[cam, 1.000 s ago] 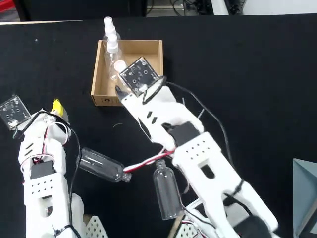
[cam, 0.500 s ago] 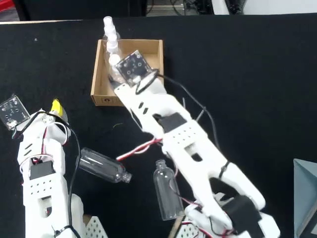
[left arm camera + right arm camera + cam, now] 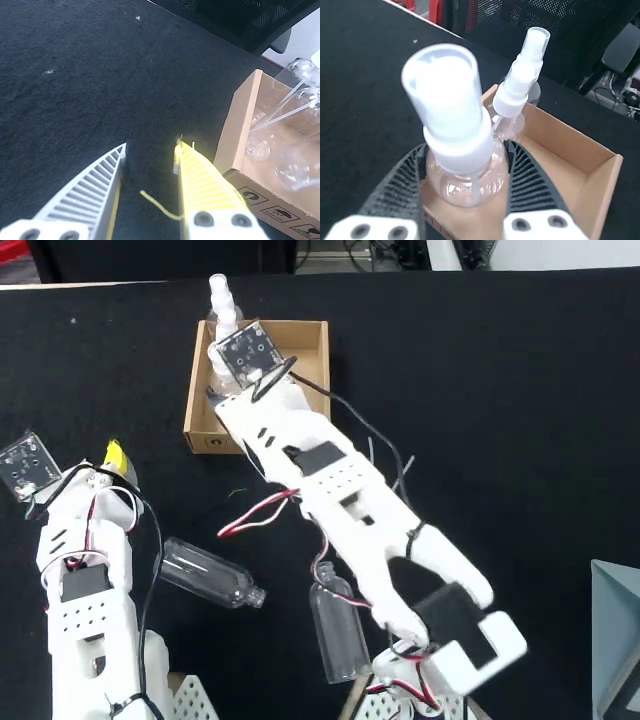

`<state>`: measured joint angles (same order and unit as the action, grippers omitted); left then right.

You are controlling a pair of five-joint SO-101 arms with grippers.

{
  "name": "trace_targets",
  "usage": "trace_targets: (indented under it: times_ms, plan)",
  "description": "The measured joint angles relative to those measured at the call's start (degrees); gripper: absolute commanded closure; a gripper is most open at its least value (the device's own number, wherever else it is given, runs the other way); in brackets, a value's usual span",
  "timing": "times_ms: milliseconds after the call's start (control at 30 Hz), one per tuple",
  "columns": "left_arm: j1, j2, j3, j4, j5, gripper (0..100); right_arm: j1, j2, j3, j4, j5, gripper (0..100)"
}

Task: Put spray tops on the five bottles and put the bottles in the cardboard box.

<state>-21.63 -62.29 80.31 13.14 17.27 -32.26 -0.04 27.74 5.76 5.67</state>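
What the right end effector (image 3: 465,146) holds: we see its fingers closed on a capped spray bottle (image 3: 462,175), over the cardboard box (image 3: 580,150).
Box neighbour: another capped bottle (image 3: 519,95), just beside it.
Surface (image 3: 500,390): we find one uncapped bottle (image 3: 205,573) and a second uncapped bottle (image 3: 338,632) lying near the arms.
Left end effector (image 3: 150,150): fingers parted, holding nothing, near the box.

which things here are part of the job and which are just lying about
Part of the job:
cardboard box
held capped bottle
capped bottle standing in the box
left uncapped bottle
right uncapped bottle

Just lying about:
grey-blue object at the right edge
small scrap of thread
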Motion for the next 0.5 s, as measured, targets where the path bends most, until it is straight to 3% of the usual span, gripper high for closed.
trace_targets:
  times_ms: [500]
  plan:
    - [0.00, 0.00, 0.00, 0.00, 0.00, 86, -0.79, 12.04, -5.80, 0.00, -0.53, 98.7]
